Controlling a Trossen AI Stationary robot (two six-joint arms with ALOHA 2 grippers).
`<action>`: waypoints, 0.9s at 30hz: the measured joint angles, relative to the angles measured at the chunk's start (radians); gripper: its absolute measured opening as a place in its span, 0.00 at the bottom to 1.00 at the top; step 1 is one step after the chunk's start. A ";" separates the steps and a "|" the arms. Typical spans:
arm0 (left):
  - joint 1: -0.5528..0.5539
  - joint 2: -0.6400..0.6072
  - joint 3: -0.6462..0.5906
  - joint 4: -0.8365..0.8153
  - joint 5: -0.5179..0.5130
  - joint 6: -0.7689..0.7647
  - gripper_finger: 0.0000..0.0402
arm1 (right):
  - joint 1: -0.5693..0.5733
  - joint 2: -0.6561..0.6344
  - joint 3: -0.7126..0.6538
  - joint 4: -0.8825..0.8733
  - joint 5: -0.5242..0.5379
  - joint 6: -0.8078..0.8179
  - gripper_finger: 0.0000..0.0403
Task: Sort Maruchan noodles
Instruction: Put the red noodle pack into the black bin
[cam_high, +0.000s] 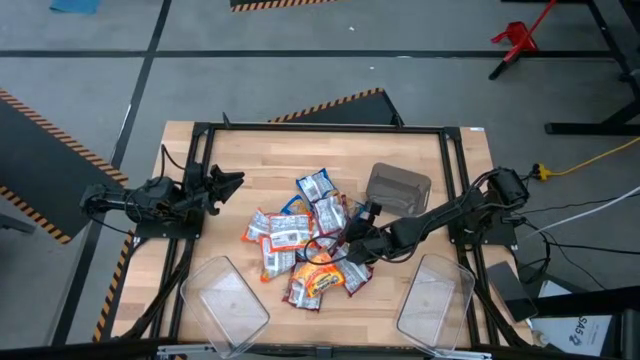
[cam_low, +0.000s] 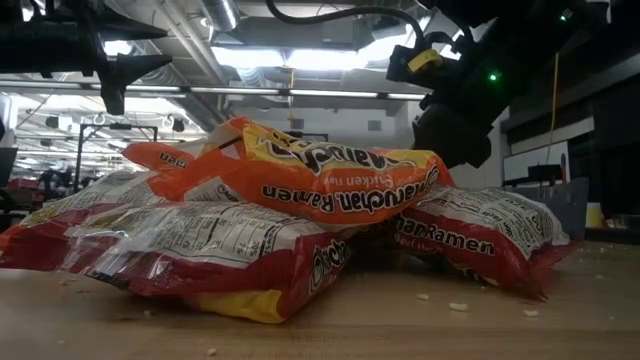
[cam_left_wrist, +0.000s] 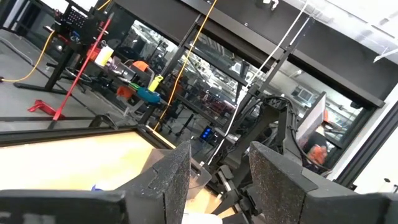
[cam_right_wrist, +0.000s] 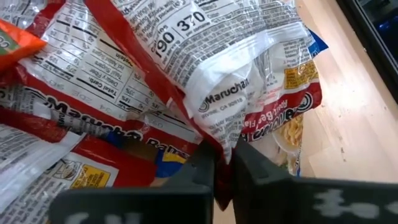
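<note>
Gripping: right gripper (cam_right_wrist: 225, 163) is pinched on the edge of a red packet (cam_right_wrist: 186, 68) in the noodle pile (cam_high: 305, 240).
Nearer arm: right; left gripper (cam_high: 228, 183) waits with fingers apart, well away.

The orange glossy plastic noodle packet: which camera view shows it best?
The low view: the orange glossy plastic noodle packet fills the frame atop the pile. The high view shows it small; the right wrist view, only a corner; the left wrist, nothing.

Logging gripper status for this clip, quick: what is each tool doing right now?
Left tool: open, empty, raised off the table's left side.
Right tool: shut on a red-edged noodle packet in the pile.
</note>
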 joint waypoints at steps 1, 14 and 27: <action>0.000 0.000 0.000 0.000 0.000 0.000 0.39 | 0.000 0.000 0.007 -0.011 -0.002 0.009 0.02; 0.000 0.000 0.000 -0.002 -0.002 0.000 0.39 | -0.005 -0.027 0.310 -0.418 0.082 0.007 0.00; 0.000 0.000 0.000 -0.006 -0.002 0.000 0.39 | -0.044 -0.144 0.537 -0.919 0.244 0.181 0.00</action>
